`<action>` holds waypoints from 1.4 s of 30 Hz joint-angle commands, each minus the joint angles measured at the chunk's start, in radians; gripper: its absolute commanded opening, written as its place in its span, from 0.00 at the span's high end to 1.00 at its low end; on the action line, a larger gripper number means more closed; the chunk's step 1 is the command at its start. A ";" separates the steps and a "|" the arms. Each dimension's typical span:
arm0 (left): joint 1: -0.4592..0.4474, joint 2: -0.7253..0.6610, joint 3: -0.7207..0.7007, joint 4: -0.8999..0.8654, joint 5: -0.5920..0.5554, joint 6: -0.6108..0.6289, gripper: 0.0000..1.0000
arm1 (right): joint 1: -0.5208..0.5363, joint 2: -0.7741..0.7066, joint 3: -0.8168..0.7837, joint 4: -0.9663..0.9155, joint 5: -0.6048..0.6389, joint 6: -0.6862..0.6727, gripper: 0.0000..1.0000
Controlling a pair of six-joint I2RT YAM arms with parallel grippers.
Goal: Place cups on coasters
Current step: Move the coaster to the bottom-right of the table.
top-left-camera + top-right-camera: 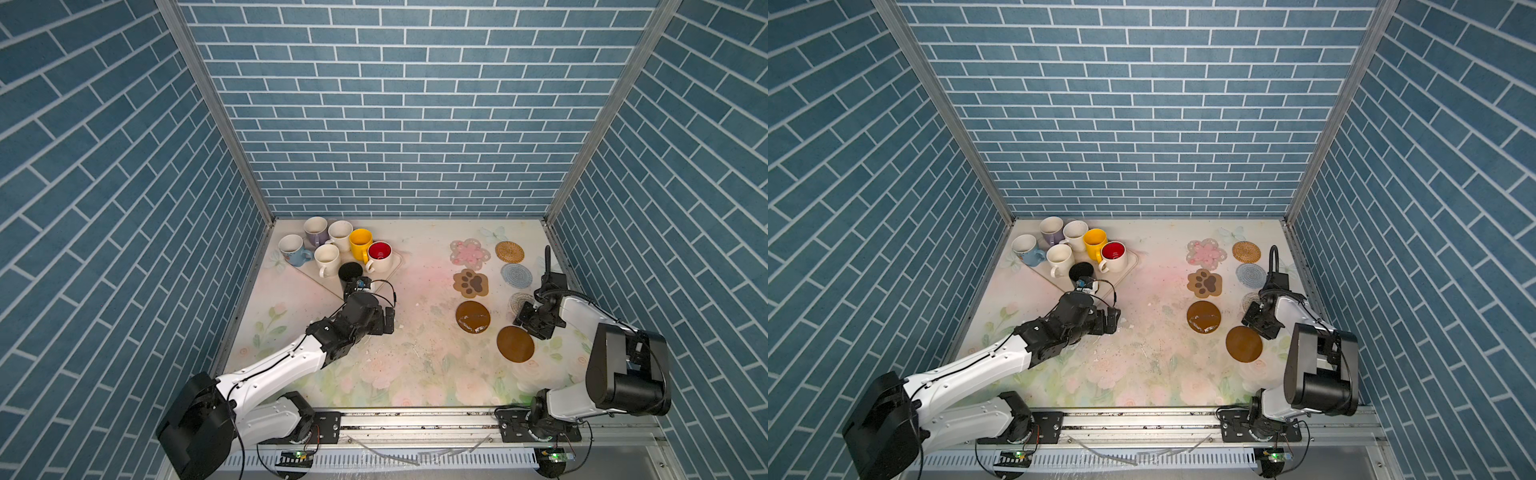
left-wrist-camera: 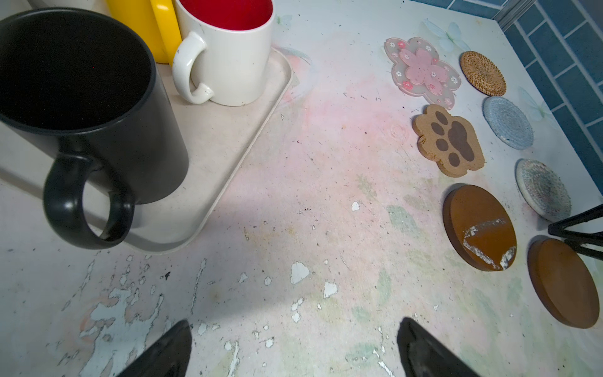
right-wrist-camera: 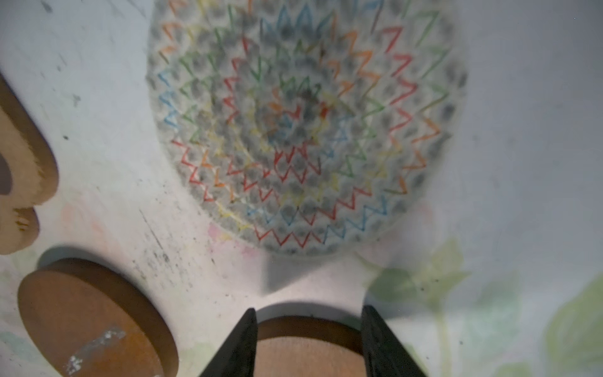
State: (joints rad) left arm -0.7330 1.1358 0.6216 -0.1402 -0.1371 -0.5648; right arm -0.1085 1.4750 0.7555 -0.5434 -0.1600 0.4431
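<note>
Left wrist: black mug (image 2: 156,147) upright, handle seemingly toward left gripper (image 2: 295,326).

Seven mugs (image 1: 360,241) crowd the tray (image 2: 212,140) in the far left corner, packed too tightly for a claw to pass between them. The black mug (image 1: 350,272) at the tray's near corner has open room on its near side, where the left claw (image 2: 293,329) sits, jaws wide. The middle of the surface (image 1: 415,332) is bare from the tray to the coasters (image 1: 469,282), which lie flat with narrow gaps. The right claw (image 3: 310,313) hangs over the near brown disc (image 1: 515,344), and its arm overhangs part of the spiral coaster (image 1: 517,299) beside the right wall (image 1: 665,249)
</note>
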 commanded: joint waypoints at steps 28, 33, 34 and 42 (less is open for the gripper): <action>0.004 0.003 -0.008 -0.002 0.002 0.001 0.01 | 0.153 -0.155 0.055 -0.138 -0.030 0.176 0.40; 0.004 0.007 0.000 -0.006 0.005 0.011 0.01 | 0.121 -0.203 0.026 -0.193 0.026 0.158 0.33; 0.004 0.005 0.001 -0.006 0.002 0.015 0.01 | 0.115 -0.214 0.010 -0.192 0.036 0.160 0.33; 0.004 -0.001 0.009 -0.029 0.004 0.022 0.01 | 0.066 -0.231 -0.088 -0.115 0.010 0.151 0.29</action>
State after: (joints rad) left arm -0.7330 1.1389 0.6132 -0.1482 -0.1337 -0.5568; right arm -0.0387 1.2419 0.7033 -0.6682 -0.1394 0.6018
